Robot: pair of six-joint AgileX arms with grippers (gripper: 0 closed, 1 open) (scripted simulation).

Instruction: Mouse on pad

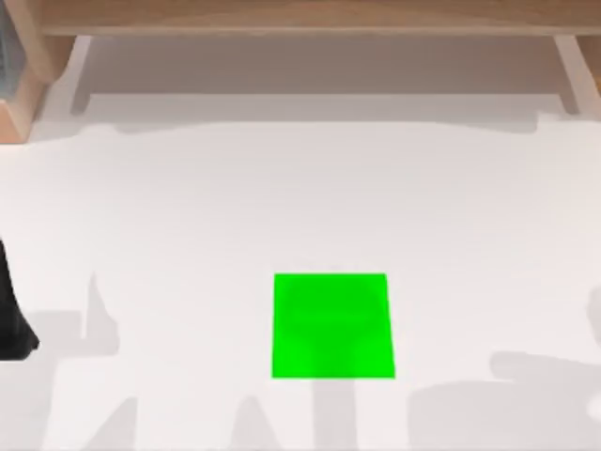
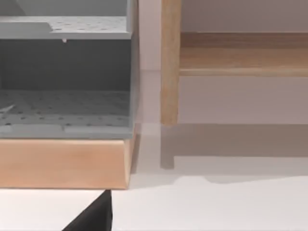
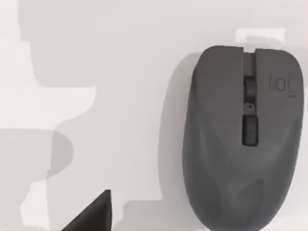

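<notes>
Mouse (image 3: 243, 139): dark grey, rounded, scroll wheel on top, lying flat and free on the white table (image 3: 120, 72), seen close below the right wrist camera; nothing touches it, which fits an arm placed over it ahead of a grasp. Its place relative to the pad cannot be told from the wrist view. Pad (image 1: 332, 326): flat green square in the lower middle of the top view, bare, with no mouse on it; the task is judged not yet begun in effect. Right arm: judged to hang above the mouse, since its camera looks straight down at it; a dark fingertip (image 3: 94, 214) edges into that view, but whether the pincer is open or closed cannot be told. Left arm (image 1: 11, 315): parked at the table's left edge, its camera facing a grey perforated shelf (image 2: 65, 108) on a wooden base (image 2: 65, 163); pincer state likewise cannot be told.
</notes>
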